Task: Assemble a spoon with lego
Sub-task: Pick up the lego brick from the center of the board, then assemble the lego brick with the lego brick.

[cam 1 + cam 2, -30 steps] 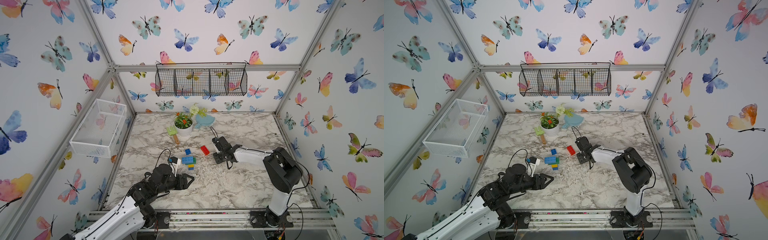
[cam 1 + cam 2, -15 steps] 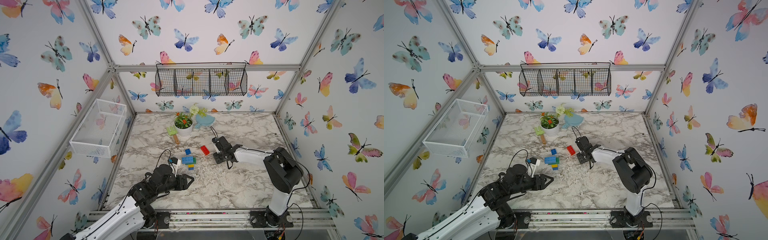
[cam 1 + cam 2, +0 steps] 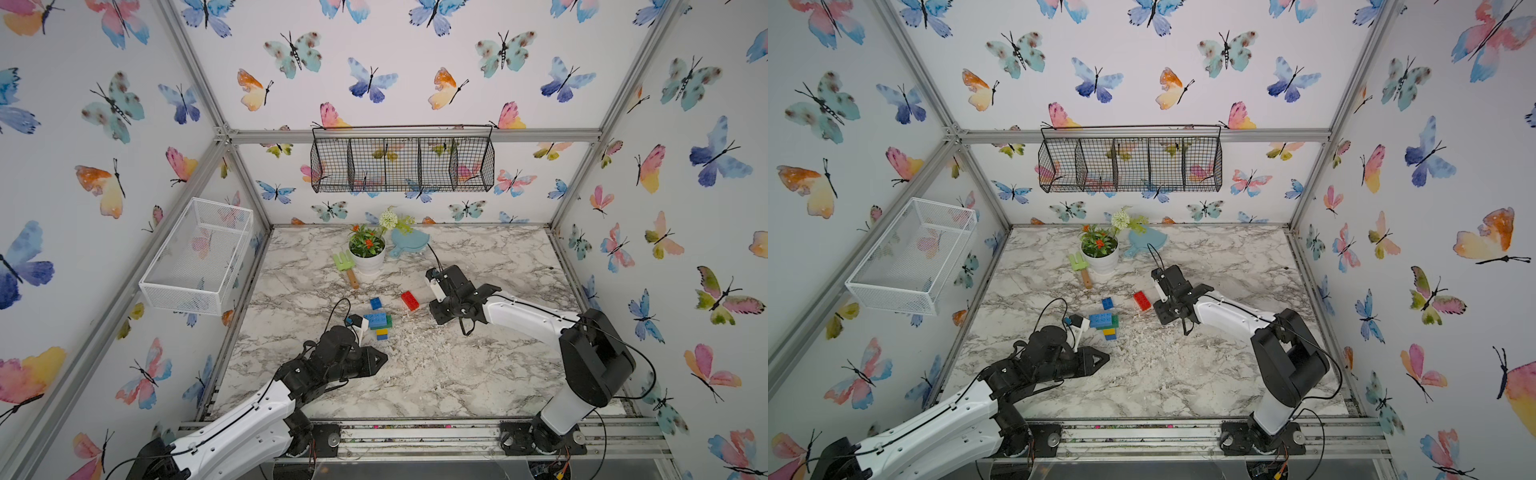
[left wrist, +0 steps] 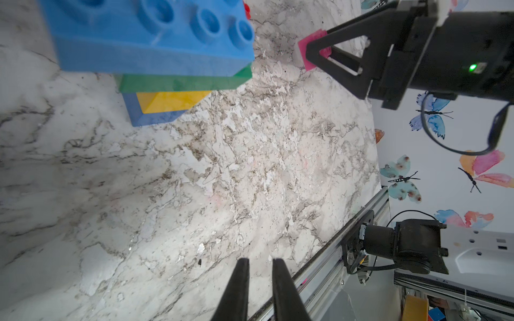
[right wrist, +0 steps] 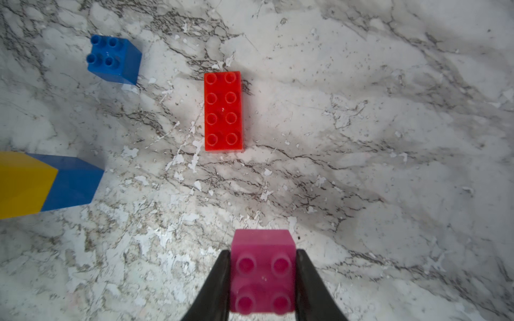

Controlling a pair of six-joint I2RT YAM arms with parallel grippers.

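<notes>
Right claw (image 5: 262, 258) clenched on the pink brick (image 5: 261, 283), gripped by its side walls with the studs left free, probably so it can be pressed onto the spoon's head. Left claw (image 4: 260, 261) is drawn nearly together on nothing, near the part-built spoon (image 3: 379, 323) on the tabletop (image 3: 457, 374), perhaps to brace it. The red brick (image 3: 409, 300) and a blue brick (image 3: 375, 303) lie loose beside the spoon, not yet fitted.

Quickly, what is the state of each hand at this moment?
Left hand: almost closed, holding nothing.
Right hand: closed on the pink brick.
</notes>
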